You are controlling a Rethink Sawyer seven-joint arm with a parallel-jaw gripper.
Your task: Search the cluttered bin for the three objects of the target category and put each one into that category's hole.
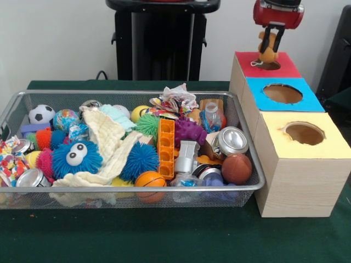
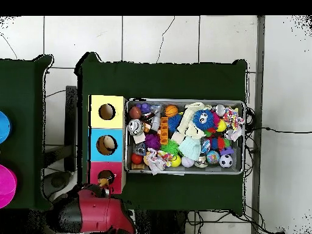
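Front view: the claw (image 1: 270, 41) pinches a small tan toy (image 1: 267, 52) right over the red hole (image 1: 268, 64). The full bin (image 1: 245, 148) sits at 8 o'clock from it.

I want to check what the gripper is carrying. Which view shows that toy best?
The front view: the tan toy hangs between the gripper's fingers above the red hole. The overhead view shows only a small tan spot at that hole, beside the arm.
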